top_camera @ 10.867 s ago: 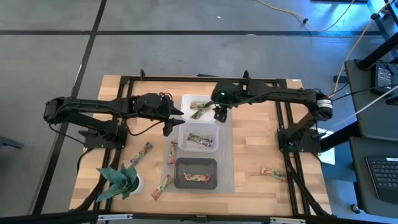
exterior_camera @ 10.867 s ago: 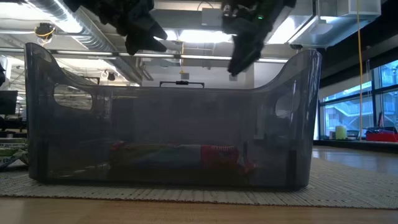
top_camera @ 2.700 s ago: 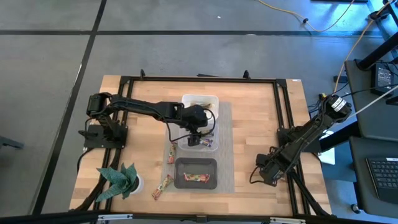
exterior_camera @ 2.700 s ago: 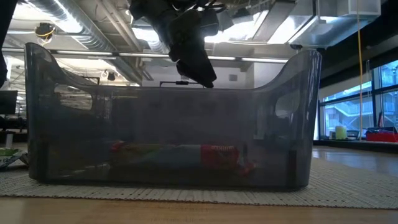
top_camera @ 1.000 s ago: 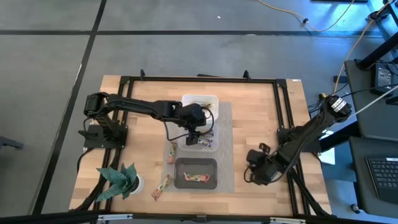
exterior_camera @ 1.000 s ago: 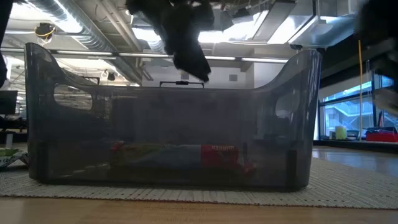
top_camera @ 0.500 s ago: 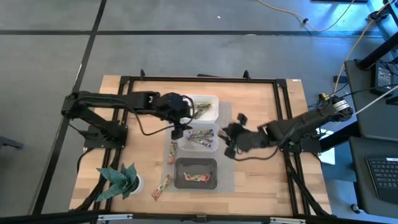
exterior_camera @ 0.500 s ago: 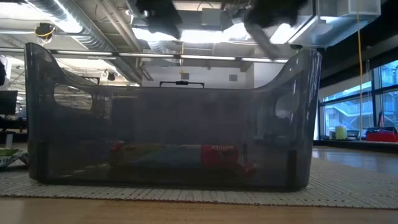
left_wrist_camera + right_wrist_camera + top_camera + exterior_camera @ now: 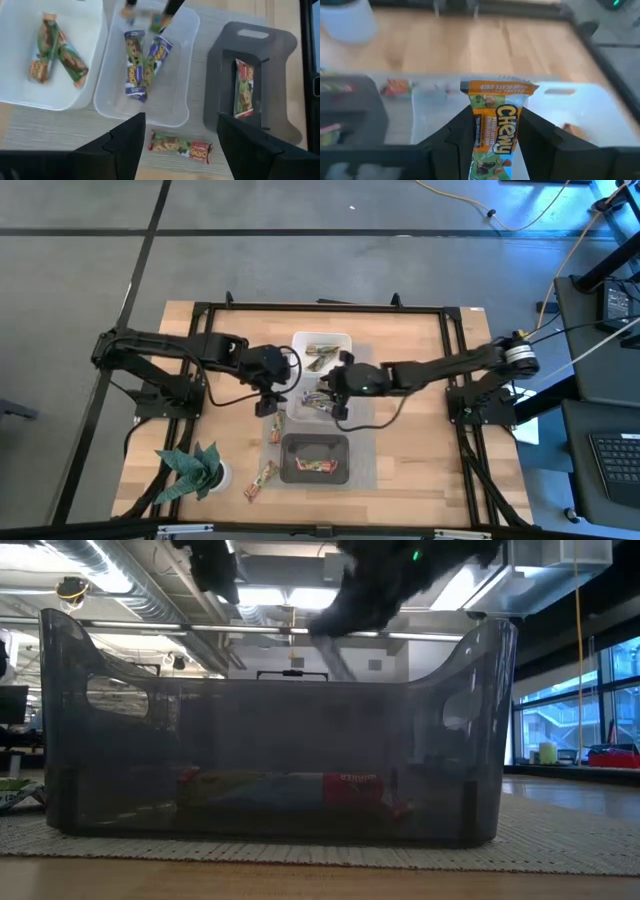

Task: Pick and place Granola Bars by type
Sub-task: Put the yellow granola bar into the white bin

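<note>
Right fingers (image 9: 492, 150) clamped on green granola bar (image 9: 496, 131) over clear tub (image 9: 580, 107).

In the low view, both arms are cut off by the top edge, and the red bar (image 9: 290, 790) is only dimly made out through the black tub's wall (image 9: 120, 740). The held green bar (image 9: 492, 135) is cropped at six o'clock in the right wrist view.

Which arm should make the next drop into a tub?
Right. The right gripper already grips a green Chewy bar over the tubs; the left gripper is open and empty.
</note>
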### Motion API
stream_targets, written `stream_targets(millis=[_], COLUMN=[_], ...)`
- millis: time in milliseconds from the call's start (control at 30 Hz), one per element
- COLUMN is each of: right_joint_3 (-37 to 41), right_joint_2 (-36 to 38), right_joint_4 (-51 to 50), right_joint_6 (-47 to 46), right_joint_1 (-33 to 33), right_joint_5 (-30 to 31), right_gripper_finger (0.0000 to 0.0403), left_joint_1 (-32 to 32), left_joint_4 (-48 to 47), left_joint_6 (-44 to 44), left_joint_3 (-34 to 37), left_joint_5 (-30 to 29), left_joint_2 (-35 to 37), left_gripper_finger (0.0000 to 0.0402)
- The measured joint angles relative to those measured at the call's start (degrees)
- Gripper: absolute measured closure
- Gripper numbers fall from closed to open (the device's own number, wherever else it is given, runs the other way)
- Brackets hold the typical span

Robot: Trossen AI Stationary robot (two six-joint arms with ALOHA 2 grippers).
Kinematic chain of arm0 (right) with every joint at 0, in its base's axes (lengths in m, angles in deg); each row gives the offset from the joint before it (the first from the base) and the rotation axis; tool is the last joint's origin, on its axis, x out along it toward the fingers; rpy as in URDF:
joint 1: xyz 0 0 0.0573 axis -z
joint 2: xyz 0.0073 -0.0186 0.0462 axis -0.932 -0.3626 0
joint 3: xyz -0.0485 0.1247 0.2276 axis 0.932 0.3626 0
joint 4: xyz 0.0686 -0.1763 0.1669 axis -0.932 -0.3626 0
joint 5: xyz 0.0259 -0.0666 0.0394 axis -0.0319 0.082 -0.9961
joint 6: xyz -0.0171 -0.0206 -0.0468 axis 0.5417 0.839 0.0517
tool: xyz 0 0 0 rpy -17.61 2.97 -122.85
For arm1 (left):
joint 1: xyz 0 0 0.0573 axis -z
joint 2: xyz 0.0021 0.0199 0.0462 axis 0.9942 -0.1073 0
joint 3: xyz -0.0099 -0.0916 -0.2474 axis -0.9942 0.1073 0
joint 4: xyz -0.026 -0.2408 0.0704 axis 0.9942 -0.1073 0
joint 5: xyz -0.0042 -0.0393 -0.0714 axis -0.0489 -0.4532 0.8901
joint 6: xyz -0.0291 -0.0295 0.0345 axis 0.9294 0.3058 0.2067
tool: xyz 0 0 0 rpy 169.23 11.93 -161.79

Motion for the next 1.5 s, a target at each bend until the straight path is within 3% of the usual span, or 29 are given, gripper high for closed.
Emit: stream_targets(millis=[200,433,667,800,1067,1300,1500], right_joint_3=[0.04,0.09,0.02,0.02,0.02,0.02,0.09], right_joint_2=[-4.81,-4.44,-4.32,-4.32,-4.32,-4.55,-5.68], right_joint_4=[0.47,2.04,4.66,7.16,8.16,8.18,7.6], right_joint_6=[0.09,0.08,7.91,12.09,9.09,8.85,6.67], right_joint_1=[1.4,1.42,2.41,6.0,14.55,20.21,21.68], right_joint_5=[-5.79,-5.96,-2.51,0.92,1.35,-6.13,-7.5], right_gripper_finger=[0.0265,0.0265,0.0265,0.0265,0.0265,0.0265,0.0265], left_joint_1=[1.48,2.84,2.89,3.21,3.88,4.97,6.6], left_joint_4=[-2.65,-4.19,-5.92,-5.8,-5.75,-5.26,-4.79], left_joint_6=[3.74,5.04,5.73,7.18,9.88,10.26,12.18], left_joint_3=[0.23,0.23,0.28,0.28,0.28,0.28,0.28], left_joint_5=[-1.87,-8.53,-8.66,-8.66,-8.94,-8.96,-9.16], left_joint_2=[0.0,0.0,0.0,0.0,-0.02,-0.02,-0.02], left_gripper_finger=[0.0167,0.0167,0.0167,0.0167,0.0167,0.0167,0.0167])
